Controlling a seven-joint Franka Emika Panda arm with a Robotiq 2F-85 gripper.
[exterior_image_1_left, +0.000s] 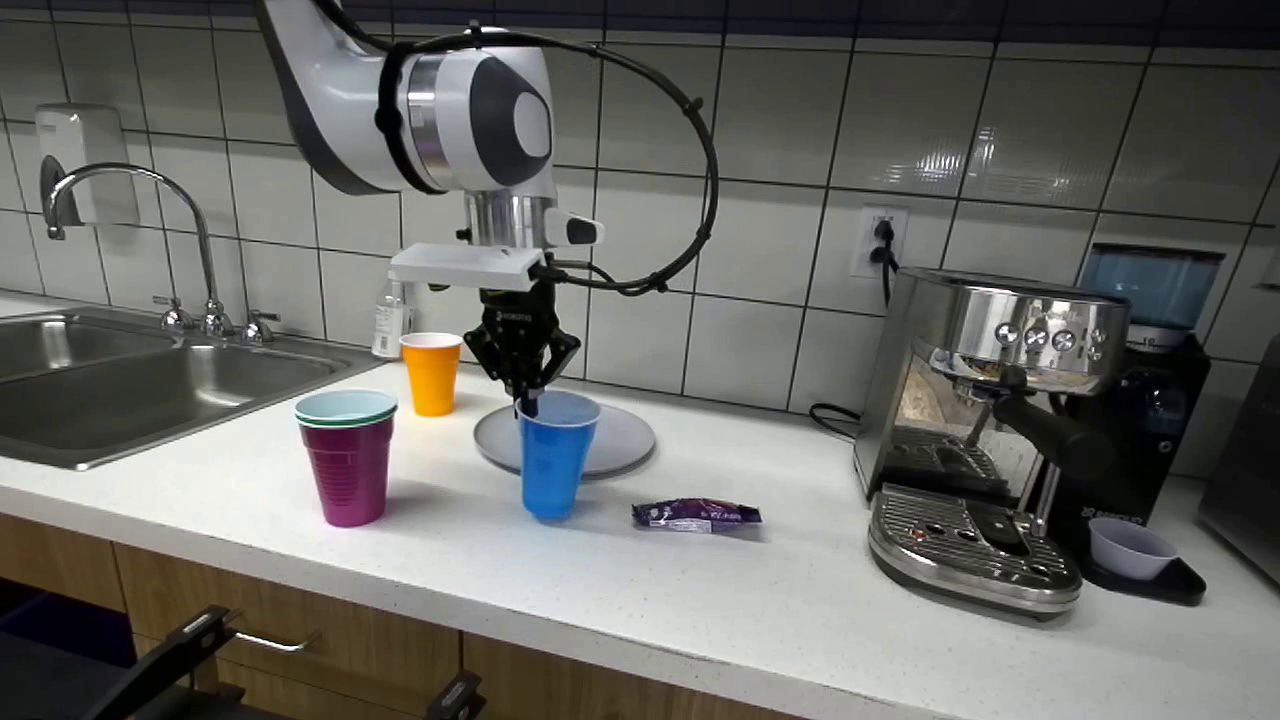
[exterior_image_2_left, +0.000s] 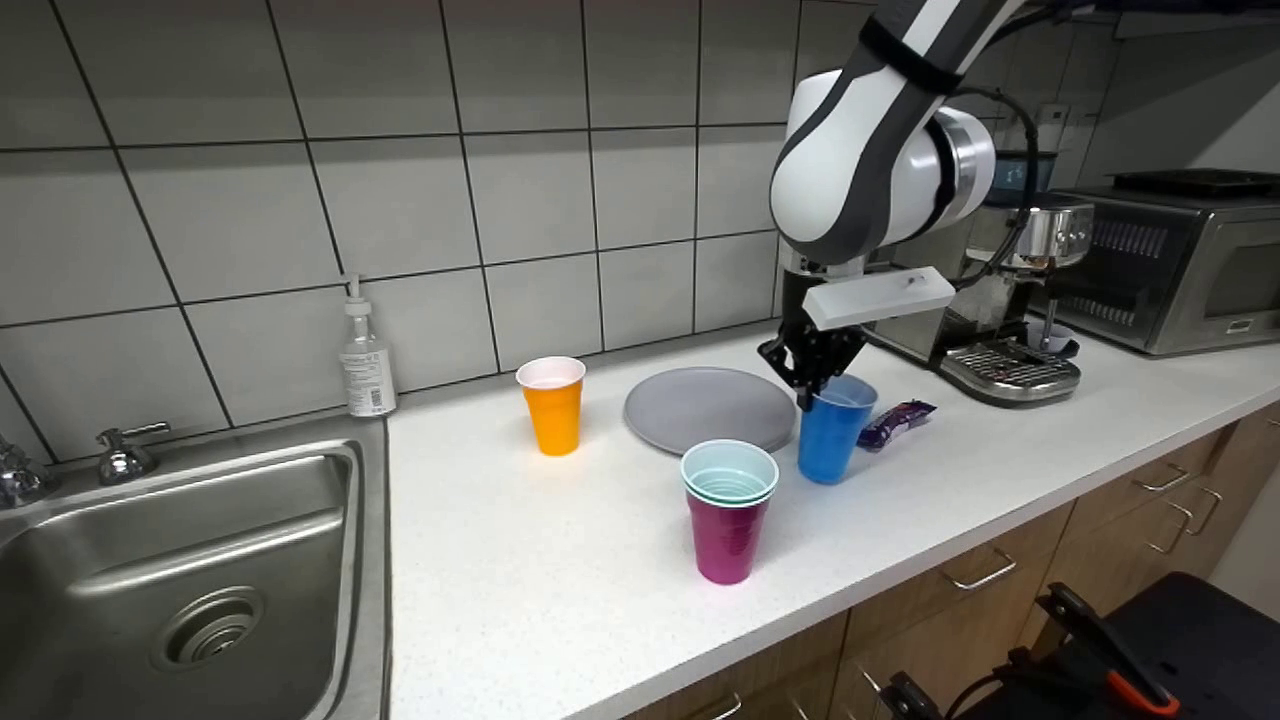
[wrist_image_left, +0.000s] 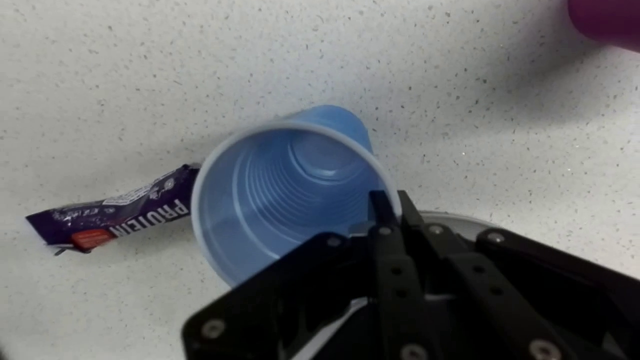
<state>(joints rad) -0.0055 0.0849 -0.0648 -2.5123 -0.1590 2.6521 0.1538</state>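
Observation:
My gripper (exterior_image_1_left: 526, 404) is shut on the wall of a blue plastic cup (exterior_image_1_left: 555, 468) at its rim. In the wrist view one finger of the gripper (wrist_image_left: 392, 206) is inside the cup (wrist_image_left: 270, 195) and one outside. The cup leans slightly, its mouth up and empty; I cannot tell whether its base touches the counter. A purple protein bar (exterior_image_1_left: 695, 515) lies beside it, also in the wrist view (wrist_image_left: 125, 212). A grey plate (exterior_image_2_left: 700, 408) lies behind the cup. A magenta cup (exterior_image_2_left: 725, 540) with a teal cup (exterior_image_2_left: 730, 470) nested in it stands nearby.
An orange cup (exterior_image_2_left: 555, 412) stands near the tiled wall, with a soap bottle (exterior_image_2_left: 367, 370) behind it. A steel sink (exterior_image_2_left: 370, 560) with a tap (exterior_image_1_left: 205, 240) is at one end. An espresso machine (exterior_image_1_left: 1000, 340), a small white bowl (exterior_image_1_left: 1130, 548) and a microwave (exterior_image_2_left: 1190, 270) stand toward the other end.

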